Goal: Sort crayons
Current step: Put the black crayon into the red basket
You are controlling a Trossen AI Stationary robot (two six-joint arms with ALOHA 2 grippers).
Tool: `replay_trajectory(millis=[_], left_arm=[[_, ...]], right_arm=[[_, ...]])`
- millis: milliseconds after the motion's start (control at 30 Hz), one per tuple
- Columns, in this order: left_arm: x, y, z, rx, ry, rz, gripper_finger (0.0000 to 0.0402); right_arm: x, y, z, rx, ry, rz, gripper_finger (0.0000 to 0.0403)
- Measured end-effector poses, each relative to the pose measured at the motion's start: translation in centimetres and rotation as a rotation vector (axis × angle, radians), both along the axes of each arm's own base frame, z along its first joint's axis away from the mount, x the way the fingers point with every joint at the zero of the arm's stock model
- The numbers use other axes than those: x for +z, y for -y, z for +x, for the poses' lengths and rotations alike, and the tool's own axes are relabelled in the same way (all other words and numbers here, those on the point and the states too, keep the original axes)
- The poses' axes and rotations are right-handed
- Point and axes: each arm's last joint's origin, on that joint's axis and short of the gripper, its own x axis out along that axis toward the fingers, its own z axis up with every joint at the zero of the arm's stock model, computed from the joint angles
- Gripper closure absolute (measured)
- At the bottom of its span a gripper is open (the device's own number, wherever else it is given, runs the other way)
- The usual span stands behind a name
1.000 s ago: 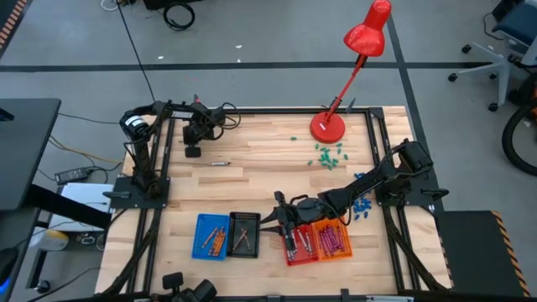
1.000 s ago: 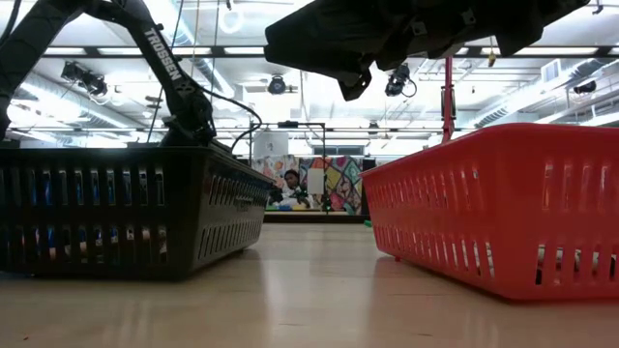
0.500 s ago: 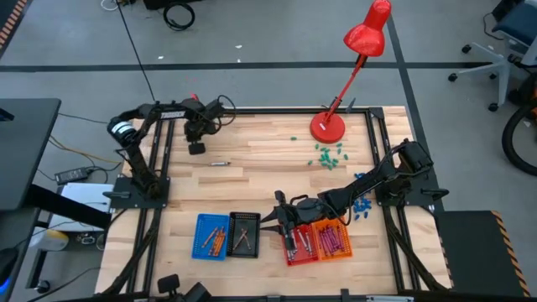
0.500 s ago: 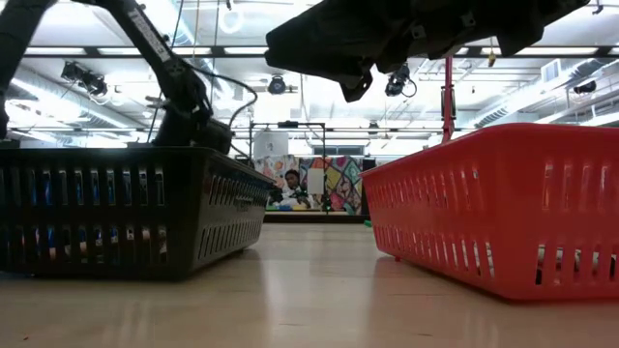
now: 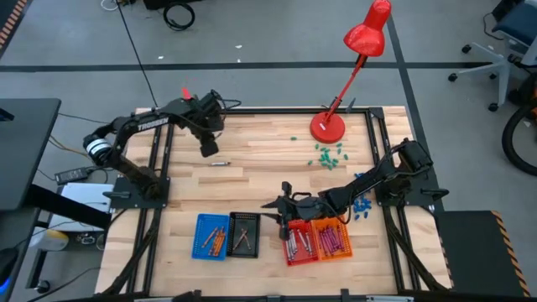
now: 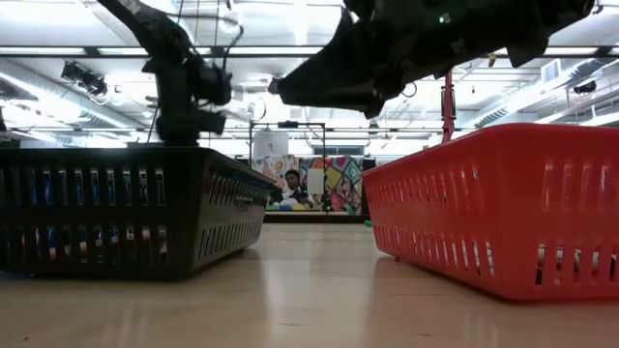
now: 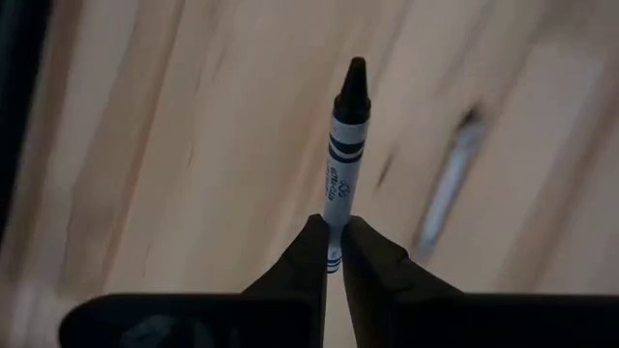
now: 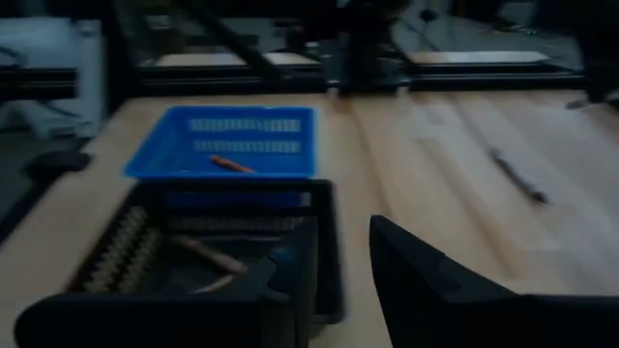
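My left gripper (image 5: 209, 151) hangs over the table's far left part, pointing down, shut on a black-tipped crayon with a grey-white wrapper (image 7: 346, 145). A second crayon (image 5: 220, 164) lies flat on the wood just beside it. Four small baskets stand in a row near the front: blue (image 5: 200, 248), black (image 5: 254, 247), red (image 5: 291, 259) and orange (image 5: 344, 252), each with crayons lying in it. My right gripper (image 5: 279, 206) hovers open over the gap between the black and red baskets, nothing between its fingers (image 8: 426, 280). My left gripper pinches the crayon's blunt end (image 7: 334, 249) between its two fingertips. The fingers come from above and point down, roughly in line with the crayon. The crayon sticks out beyond the fingertips, black tip (image 7: 354, 82) leading, lifted clear of the table.
A red desk lamp (image 5: 327, 127) stands at the far edge. Small green bits (image 5: 329, 155) lie in front of it, and blue chunks (image 5: 362, 205) lie under the right arm. Bare wood stretches between the loose crayon and the baskets.
My left gripper has risen from close to the table, tipped to point more steeply down and shifted a little toward the table's right, carrying the crayon up with it. The loose crayon has stayed put. My right gripper has turned slightly over the baskets.
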Motion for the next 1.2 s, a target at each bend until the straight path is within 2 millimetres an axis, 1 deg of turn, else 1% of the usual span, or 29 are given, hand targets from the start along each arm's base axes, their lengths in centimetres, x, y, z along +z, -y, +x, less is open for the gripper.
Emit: replay_trajectory(millis=[167,300,433,600,733,900,967,1067,1200], left_arm=[[1.4,2.2,2.7,-0.097,0.171,0.049,0.0373],[1.7,4.4,4.8,-0.189,0.240,0.071,0.0373],[2.0,6.9,6.7,-0.260,0.310,0.082,0.0373],[2.5,10.4,8.7,-0.337,0.395,0.090,0.0372],[2.9,12.9,9.8,-0.393,0.455,0.115,0.0372],[3.3,15.3,10.6,-0.420,0.518,0.143,0.0372],[3.6,16.2,10.9,-0.429,0.549,0.163,0.0372],[3.9,17.3,11.2,-0.447,0.593,0.190,0.0372],[4.3,18.4,11.6,-0.470,0.649,0.202,0.0372]], right_arm=[[-0.2,1.3,0.2,-0.093,-0.003,-0.024,0.0298],[-0.3,2.2,0.4,-0.122,-0.004,-0.002,0.0290],[-0.3,3.5,0.7,-0.152,-0.016,-0.013,0.0270],[0.5,5.1,0.9,-0.149,-0.003,-0.011,0.0236],[2.0,5.2,0.3,-0.165,0.013,-0.059,0.0206],[4.0,4.7,-0.7,-0.234,0.037,-0.123,0.0179],[4.6,4.5,-0.9,-0.233,0.054,-0.142,0.0175],[4.9,4.3,-1.1,-0.279,0.060,-0.188,0.0176],[5.5,3.9,-1.2,-0.288,0.099,-0.236,0.0182]])
